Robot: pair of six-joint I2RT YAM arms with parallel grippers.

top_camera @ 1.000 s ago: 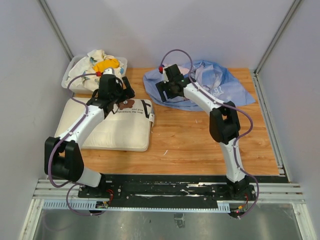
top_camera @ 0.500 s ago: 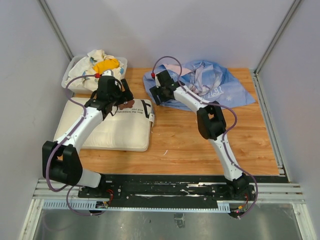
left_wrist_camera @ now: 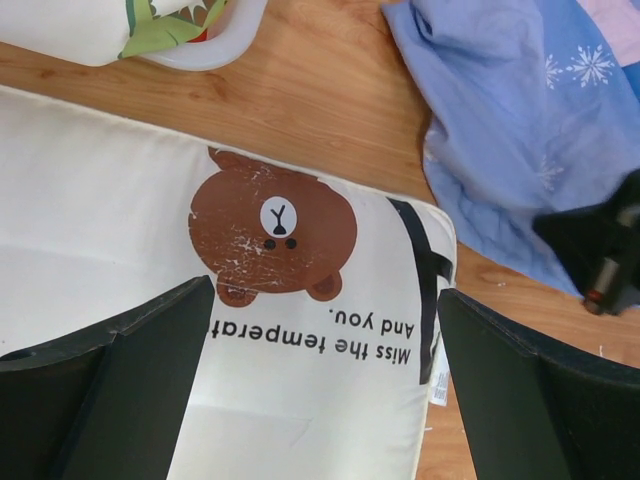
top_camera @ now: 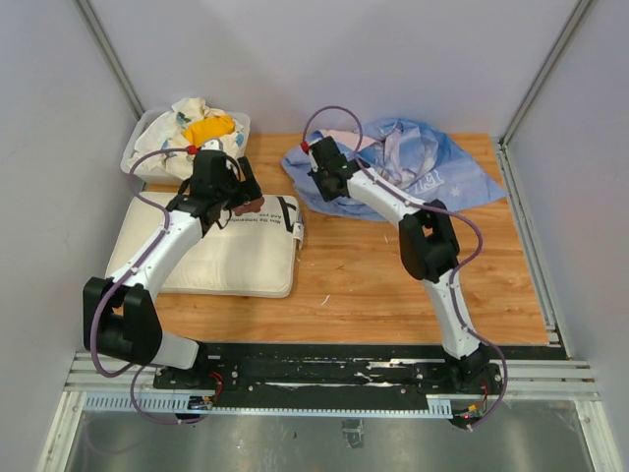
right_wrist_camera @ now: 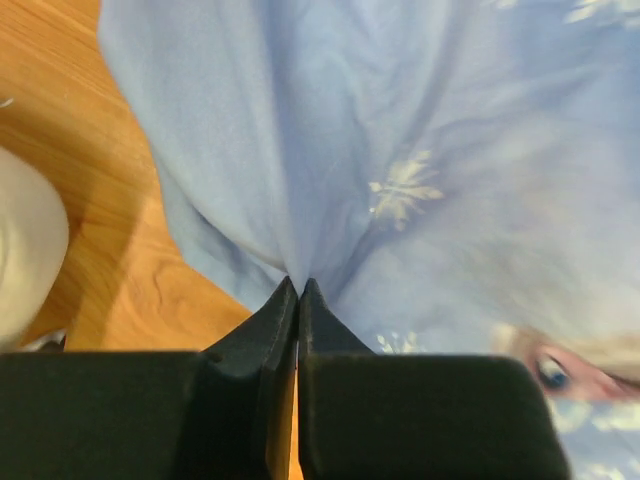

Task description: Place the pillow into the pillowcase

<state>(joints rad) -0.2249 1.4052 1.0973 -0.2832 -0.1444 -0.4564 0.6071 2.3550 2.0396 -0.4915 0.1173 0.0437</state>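
Clamps right pincer (right_wrist_camera: 299,285) shut on a pinched fold of the large light-blue snowflake-printed fabric pillowcase (right_wrist_camera: 400,150), at its left edge, with cloth puckering toward the closed tips. Marks the change: a second back held those jaws apart over that same edge, now brings them tip to tip. Probably means a first hold on the pillowcase. Looks like a thin bite though, could slip on a lift.

Keeps left pincer (left_wrist_camera: 325,320) spread wide, gripping nothing, hovering over the cream-white rectangular soft pillow (left_wrist_camera: 120,220) by its brown bear face and black lettering. Leaves pillow flat on the left of the wooden surface (top_camera: 393,285), wholly outside the pillowcase, near its left edge with bare wood between. Leaves pillowcase crumpled at back centre-right; cannot tell where the opening is.

Rates task as barely begun: still needs the mouth found, spread, and the pillow fed in. Skips white-and-yellow cloth bundle (top_camera: 201,126) in the back-left tub.
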